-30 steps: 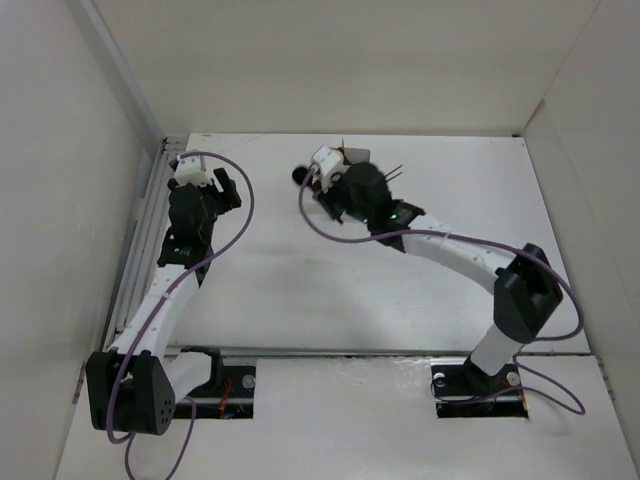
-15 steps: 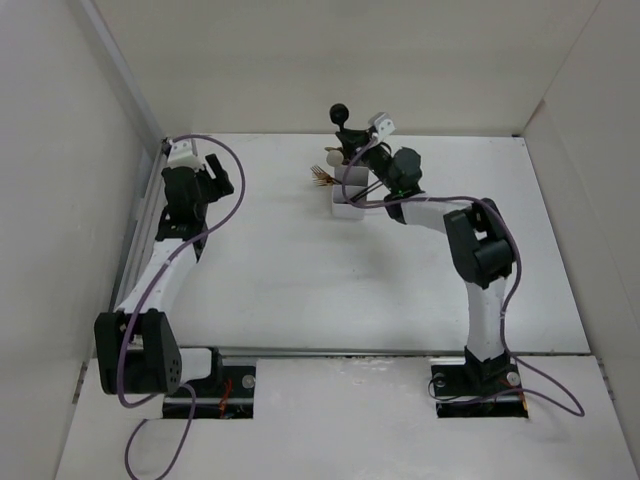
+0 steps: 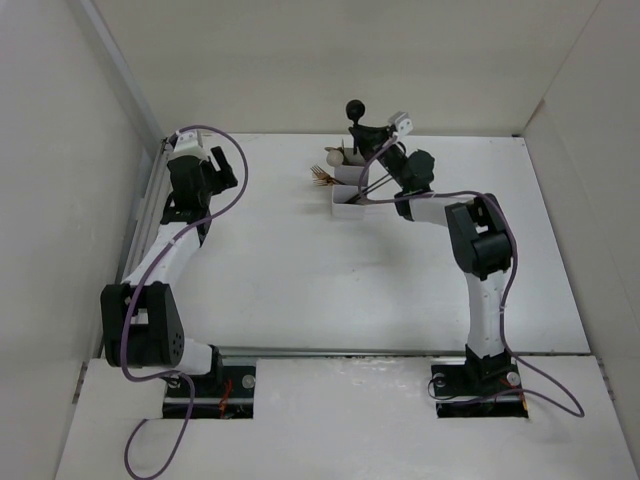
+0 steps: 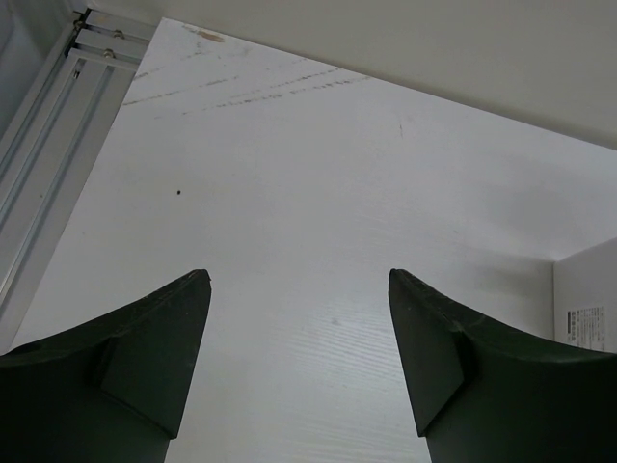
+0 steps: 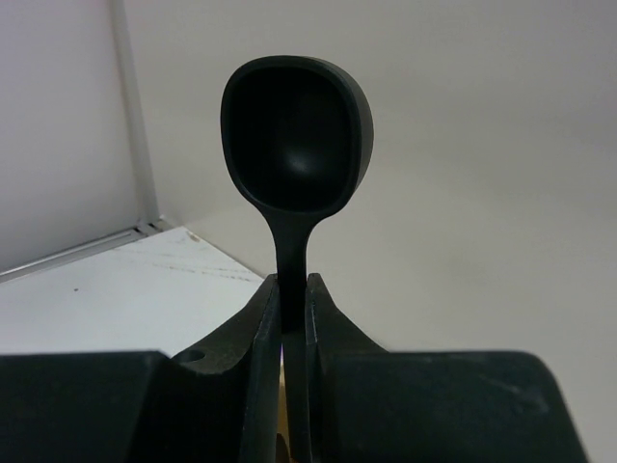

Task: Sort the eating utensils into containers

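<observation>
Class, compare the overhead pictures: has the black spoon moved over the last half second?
Yes. The black spoon, held in the right pincer, has shifted slightly right, measured against the white box.

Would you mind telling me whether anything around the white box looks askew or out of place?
Nothing looks spilled or damaged. The forks lean out past the white box on its left, and the right gripper holds the black spoon upright, bowl up.

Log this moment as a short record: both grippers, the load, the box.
left gripper: open, empty, over bare table
right gripper: shut on black spoon, handle clamped, bowl beyond the fingertips
white box: far side of table, beside right gripper
gold fork: tines sticking out past the box's left side
</observation>
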